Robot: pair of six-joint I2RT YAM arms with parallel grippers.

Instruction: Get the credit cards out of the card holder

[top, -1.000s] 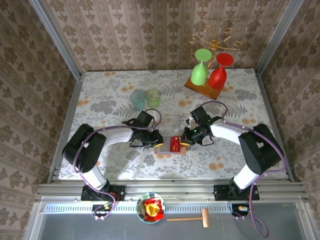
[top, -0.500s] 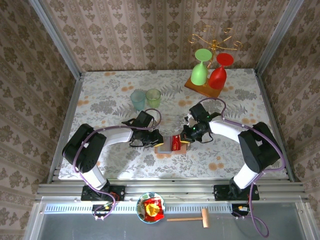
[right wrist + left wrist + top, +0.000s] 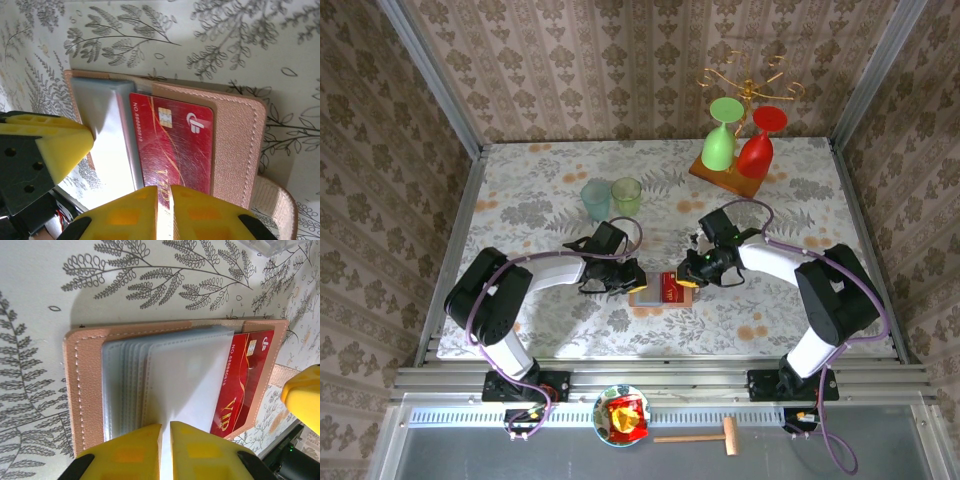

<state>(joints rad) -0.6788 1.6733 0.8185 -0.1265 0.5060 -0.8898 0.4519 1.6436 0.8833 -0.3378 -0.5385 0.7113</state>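
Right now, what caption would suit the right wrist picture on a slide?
Right gripper opens over the red card in the tan card holder while the left gripper is part open over its clear sleeves.

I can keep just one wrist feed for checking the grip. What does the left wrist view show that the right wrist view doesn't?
Left wrist view adds: the clear sleeves fanned into separate leaves, and the left gripper, jaws slightly open over them. Right wrist view adds: the right gripper, jaws opening over the red card at its near edge. Shared: the open card holder on the floral table, and the red card's chip.
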